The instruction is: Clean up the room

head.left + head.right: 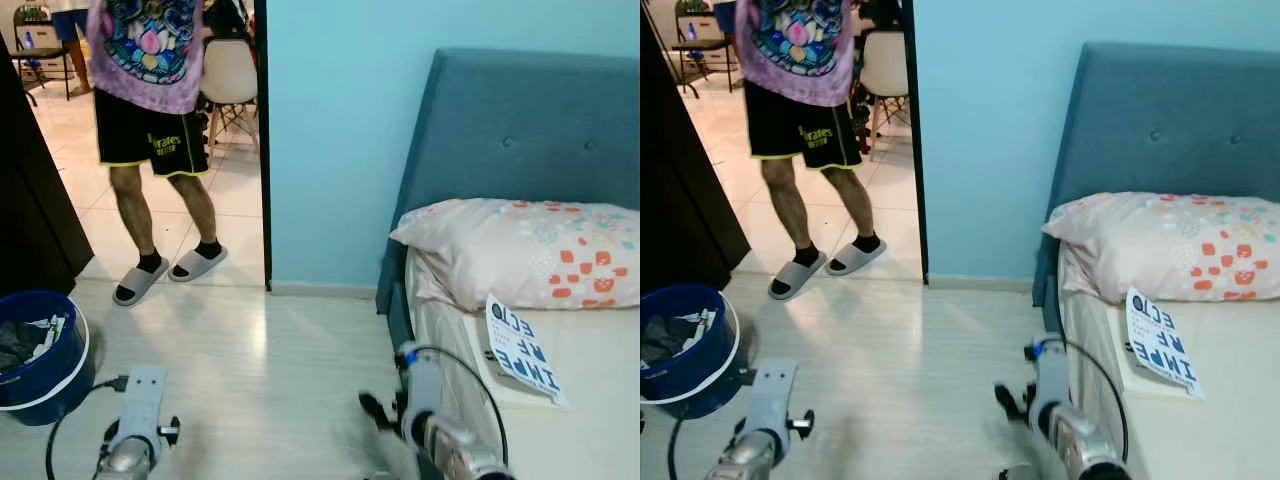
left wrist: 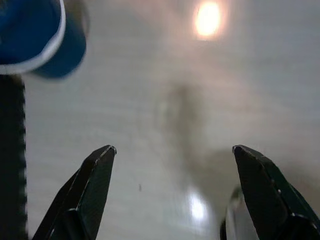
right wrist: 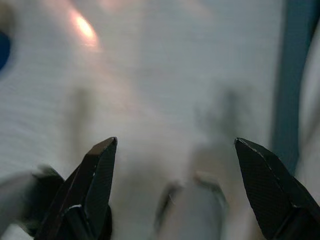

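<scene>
Nearest the camera, the two silver arms hang low over the pale wooden floor [image 1: 270, 370]. The left gripper [image 2: 172, 155] points down at bare floor with its jaws spread wide and nothing between them; the right gripper [image 3: 175, 150] does the same close to the side of the bed [image 1: 590, 400], its jaws also wide apart and empty.

On the near left stands a blue bucket [image 1: 45, 375] with a white rim, holding dark crumpled stuff and some scraps of paper. On the right, the bed has a teal padded headboard [image 1: 520, 130] at its far end, a pillow [image 1: 530, 250] with orange and blue patterns below it, and a white paper [image 1: 520, 350] with blue letters lying on a book near the bed's left edge, just in front of the pillow.

At the far left, a person [image 1: 150, 100] in a purple patterned shirt, black shorts and grey slippers stands in the doorway on a tiled floor, with a white chair [image 1: 230, 75] behind
</scene>
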`<state>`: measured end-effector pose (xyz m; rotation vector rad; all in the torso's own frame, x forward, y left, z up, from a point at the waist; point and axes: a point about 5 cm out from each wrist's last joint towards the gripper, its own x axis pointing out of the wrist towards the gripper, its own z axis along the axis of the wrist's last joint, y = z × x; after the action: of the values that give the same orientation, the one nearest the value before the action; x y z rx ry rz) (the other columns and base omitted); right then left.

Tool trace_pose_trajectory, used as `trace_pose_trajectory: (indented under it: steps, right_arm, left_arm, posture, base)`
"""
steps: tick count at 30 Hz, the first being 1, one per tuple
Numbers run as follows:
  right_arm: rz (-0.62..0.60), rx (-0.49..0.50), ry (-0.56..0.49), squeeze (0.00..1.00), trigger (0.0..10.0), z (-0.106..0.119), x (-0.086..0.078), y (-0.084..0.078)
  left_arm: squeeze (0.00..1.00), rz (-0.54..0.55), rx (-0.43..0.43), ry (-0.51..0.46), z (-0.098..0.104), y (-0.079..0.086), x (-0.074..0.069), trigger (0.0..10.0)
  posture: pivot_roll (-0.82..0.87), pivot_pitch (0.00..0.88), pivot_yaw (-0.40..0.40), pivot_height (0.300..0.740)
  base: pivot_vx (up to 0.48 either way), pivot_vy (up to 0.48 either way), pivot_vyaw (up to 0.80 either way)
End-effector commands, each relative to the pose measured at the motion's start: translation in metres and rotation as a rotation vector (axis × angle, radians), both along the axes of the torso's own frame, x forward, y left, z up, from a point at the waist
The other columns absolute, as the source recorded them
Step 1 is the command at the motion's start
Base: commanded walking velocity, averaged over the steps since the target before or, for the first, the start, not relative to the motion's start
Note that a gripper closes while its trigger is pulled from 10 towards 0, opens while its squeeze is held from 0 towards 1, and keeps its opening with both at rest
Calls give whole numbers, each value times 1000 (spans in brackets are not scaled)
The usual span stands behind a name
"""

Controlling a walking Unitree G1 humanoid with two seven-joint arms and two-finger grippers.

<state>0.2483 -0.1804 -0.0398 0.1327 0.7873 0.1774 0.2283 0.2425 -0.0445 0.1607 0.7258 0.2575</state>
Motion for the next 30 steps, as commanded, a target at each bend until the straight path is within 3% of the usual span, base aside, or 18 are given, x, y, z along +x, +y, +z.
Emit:
trace_pose_trajectory:
  steps: [1, 4, 10, 13, 24, 30]
  right_arm:
    - [-52, -26, 38, 0, 10000, -6, -7, -6]
    - [-123, -65, 167, 0, 10000, -29, -41, -16]
    - [-107, -105, 242, 0, 10000, -42, -66, -20]
    - [-80, -148, 319, 0, 10000, -54, -94, -23]
    - [-68, -174, 347, 0, 10000, -58, -103, -22]
    - [-49, -185, 353, 0, 10000, -60, -106, -18]
  left_arm:
    - [0, 12, -28, 42, -8, -5, -9, 10000]
    - [0, 17, -51, 177, -29, -8, -42, 10000]
    - [0, 8, -51, 250, -39, -10, -62, 10000]
    - [0, -25, -53, 290, -45, -14, -74, 10000]
    - [0, -78, -59, 290, -46, -27, -69, 10000]
    - [0, -88, -59, 321, -49, -17, -83, 10000]
  posture:
    - [84, 0, -78, 636]
    - [80, 0, -80, 651]
    - [81, 0, -83, 666]
    - [85, 0, -85, 681]
    - [70, 0, -78, 721]
    - [66, 0, -78, 740]
  base:
    - [0, 0, 0]
    - [0, 0, 0]
    - [0, 0, 0]
    - [0, 0, 0]
    - [0, 0, 0]
    - [-64, 0, 0]
